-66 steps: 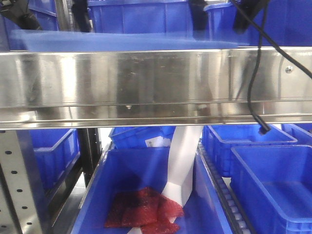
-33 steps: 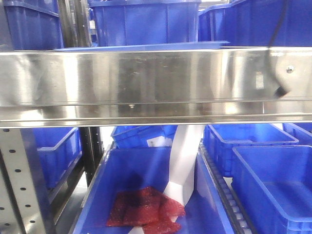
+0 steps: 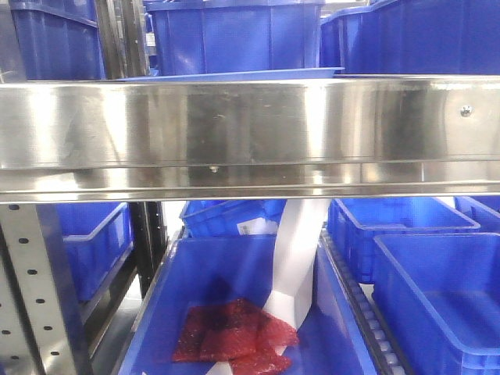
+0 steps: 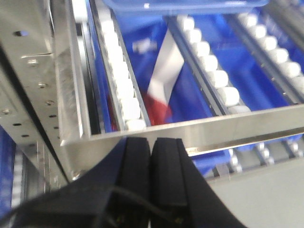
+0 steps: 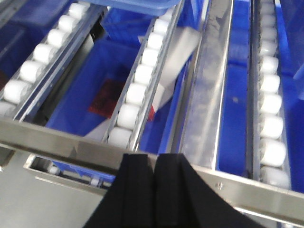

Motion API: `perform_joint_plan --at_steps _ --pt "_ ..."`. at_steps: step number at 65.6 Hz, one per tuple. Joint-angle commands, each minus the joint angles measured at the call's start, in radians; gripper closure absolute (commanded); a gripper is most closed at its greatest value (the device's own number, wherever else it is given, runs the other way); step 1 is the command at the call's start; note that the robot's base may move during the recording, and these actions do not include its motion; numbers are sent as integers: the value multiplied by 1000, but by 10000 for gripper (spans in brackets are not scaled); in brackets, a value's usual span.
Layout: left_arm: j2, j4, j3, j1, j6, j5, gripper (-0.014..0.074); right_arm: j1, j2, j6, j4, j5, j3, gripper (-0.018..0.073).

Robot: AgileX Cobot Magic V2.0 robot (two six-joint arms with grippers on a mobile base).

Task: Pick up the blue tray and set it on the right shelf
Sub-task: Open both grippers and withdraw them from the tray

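Note:
The blue tray (image 3: 234, 75) lies on the right shelf (image 3: 250, 129), only its thin pale rim showing above the shiny front rail. Its near edge shows at the top of the left wrist view (image 4: 185, 4) and of the right wrist view (image 5: 137, 4). My left gripper (image 4: 152, 142) is shut and empty, just in front of the shelf's rail (image 4: 213, 124). My right gripper (image 5: 156, 159) is shut and empty, over the front rail (image 5: 57, 137). Neither gripper shows in the front view.
Deep blue bins (image 3: 234, 35) stand behind the tray. White roller tracks (image 4: 118, 76) run along the shelf. Below, a blue bin (image 3: 234, 297) holds a red mesh bag (image 3: 234, 332) and a white strip (image 3: 295, 258). More bins (image 3: 437, 297) sit at right; a perforated upright (image 3: 31, 297) at left.
Both arms and the black cable have withdrawn from above the shelf and left the front view. The tray stays on the shelf, showing less of its surface.

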Motion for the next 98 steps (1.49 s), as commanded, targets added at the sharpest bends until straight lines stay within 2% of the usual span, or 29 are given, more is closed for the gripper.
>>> perform_joint_plan --at_steps 1,18,31,74,81,88,98 --pt "-147 -17 81 -8 19 -159 645 3 -110 -6 -26 -192 108 503" --pt "-535 43 386 -8 19 -311 645 3 -412 -6 -54 -497 465 503" --pt "-681 56 475 -8 19 -352 645 3 -565 -6 -95 -678 602 503" --pt "-694 54 481 -5 19 -348 645 3 -571 -6 -95 -696 612 503" --pt "-696 78 481 42 19 -348 645 3 -571 -6 -95 -696 612 503" --pt "-729 91 522 149 19 -361 645 3 -571 -6 -95 -696 612 503" --pt "-821 69 691 291 19 -497 645 3 -571 -6 -95 -696 612 503"
